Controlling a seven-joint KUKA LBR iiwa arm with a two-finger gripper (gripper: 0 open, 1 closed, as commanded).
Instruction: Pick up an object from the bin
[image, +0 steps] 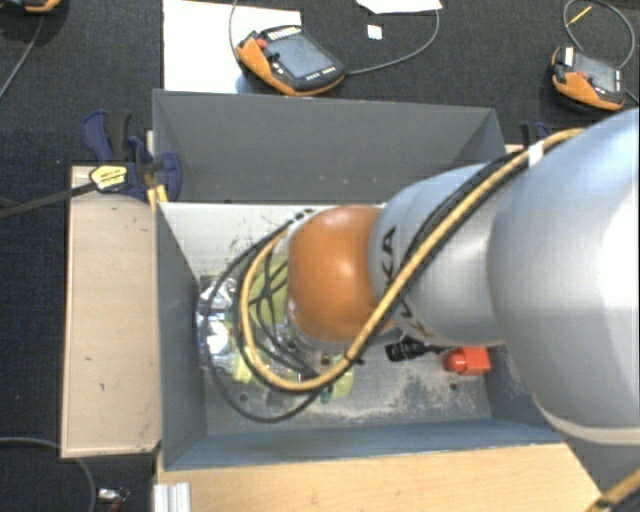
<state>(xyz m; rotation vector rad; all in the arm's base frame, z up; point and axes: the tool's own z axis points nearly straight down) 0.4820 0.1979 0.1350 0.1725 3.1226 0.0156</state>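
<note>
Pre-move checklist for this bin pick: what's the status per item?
1. Position over the bin: ok. The arm reaches in, and its orange wrist cover is over the left half.
2. Target under the wrist: cannot tell. The nearest things are the crinkled silver thing and the yellow-green pieces.
3. Grasp made: cannot tell, since the cover hides it.
4. Cable clear of the contents: not ok. Its loop appears to hang among them.
5. Red-orange block clear of the wrist: ok. It lies apart, to the right.
</note>
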